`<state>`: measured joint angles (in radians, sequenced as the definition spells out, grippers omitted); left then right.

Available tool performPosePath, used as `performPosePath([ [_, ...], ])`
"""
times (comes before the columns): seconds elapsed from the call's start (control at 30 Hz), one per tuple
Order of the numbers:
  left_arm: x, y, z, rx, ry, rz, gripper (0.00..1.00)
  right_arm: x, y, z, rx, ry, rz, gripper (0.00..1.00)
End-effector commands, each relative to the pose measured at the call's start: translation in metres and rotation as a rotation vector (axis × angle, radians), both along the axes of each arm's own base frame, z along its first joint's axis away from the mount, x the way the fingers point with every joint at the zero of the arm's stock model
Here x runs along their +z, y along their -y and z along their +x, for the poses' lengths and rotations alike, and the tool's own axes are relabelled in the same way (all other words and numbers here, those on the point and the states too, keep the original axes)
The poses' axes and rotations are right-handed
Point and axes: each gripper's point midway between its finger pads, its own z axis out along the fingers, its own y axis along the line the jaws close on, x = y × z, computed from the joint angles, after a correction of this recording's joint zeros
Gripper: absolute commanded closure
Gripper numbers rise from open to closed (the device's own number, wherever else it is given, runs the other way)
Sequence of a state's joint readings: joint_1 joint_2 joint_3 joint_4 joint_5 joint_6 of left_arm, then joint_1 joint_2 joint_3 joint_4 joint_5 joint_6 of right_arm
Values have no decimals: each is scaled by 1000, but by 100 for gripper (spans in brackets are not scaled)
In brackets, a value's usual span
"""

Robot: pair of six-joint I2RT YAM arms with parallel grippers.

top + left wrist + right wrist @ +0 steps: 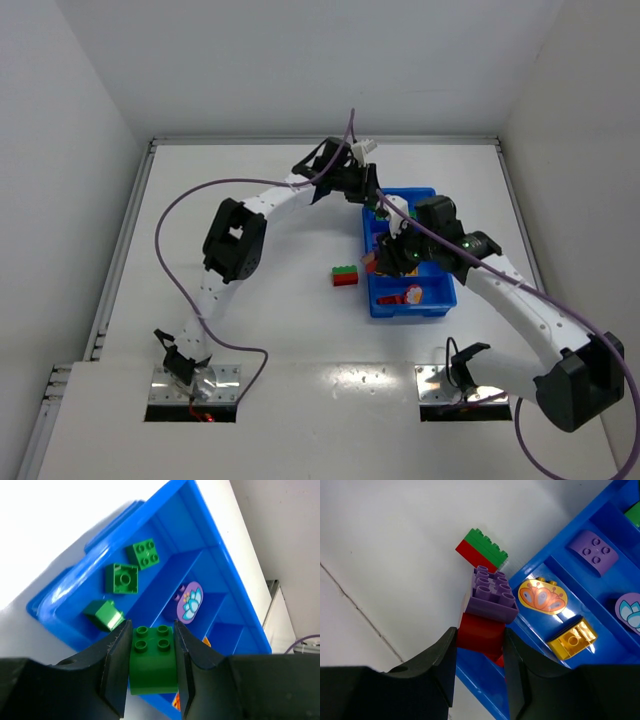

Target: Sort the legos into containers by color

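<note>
We see the left gripper (151, 630) clamped on a green brick (152, 660) above the blue tray (57, 592); the right gripper (480, 632) clamps a red-and-purple brick stack (487, 600) at the tray's edge.

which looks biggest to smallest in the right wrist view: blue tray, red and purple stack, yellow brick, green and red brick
1. blue tray
2. red and purple stack, though it sits nearest the camera, which inflates it
3. green and red brick and yellow brick look about alike; no ranking between them
</note>
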<state>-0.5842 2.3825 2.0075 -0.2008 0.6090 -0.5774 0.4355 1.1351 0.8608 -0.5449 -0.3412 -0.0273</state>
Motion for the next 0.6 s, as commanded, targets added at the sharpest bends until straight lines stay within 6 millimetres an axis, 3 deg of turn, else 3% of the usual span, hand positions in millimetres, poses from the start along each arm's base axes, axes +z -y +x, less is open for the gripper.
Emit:
performPosePath([
  [0.0, 29, 17, 7, -12, 106, -44, 94, 19, 0, 5, 2, 60, 21, 100],
  [0.1, 31, 19, 15, 8, 133, -48, 93, 21, -2, 6, 9, 65, 31, 100],
  [0.2, 32, 19, 23, 31, 159, -38, 85, 20, -4, 7, 15, 63, 37, 100],
  [0.3, 24, 16, 29, 55, 170, -15, 64, 20, -4, 7, 15, 63, 37, 100],
  [0.33, 24, 16, 29, 50, 180, -11, 43, 17, -4, 7, 15, 54, 33, 100],
  [0.4, 22, 12, 37, 83, 212, 18, 29, 19, -6, 8, 21, 60, 43, 100],
  [0.5, 29, 13, 41, 90, 237, 15, 15, 19, -6, 8, 22, 60, 43, 100],
  [0.57, 34, 11, 45, 83, 252, -8, 14, 19, -6, 8, 22, 60, 43, 100],
])
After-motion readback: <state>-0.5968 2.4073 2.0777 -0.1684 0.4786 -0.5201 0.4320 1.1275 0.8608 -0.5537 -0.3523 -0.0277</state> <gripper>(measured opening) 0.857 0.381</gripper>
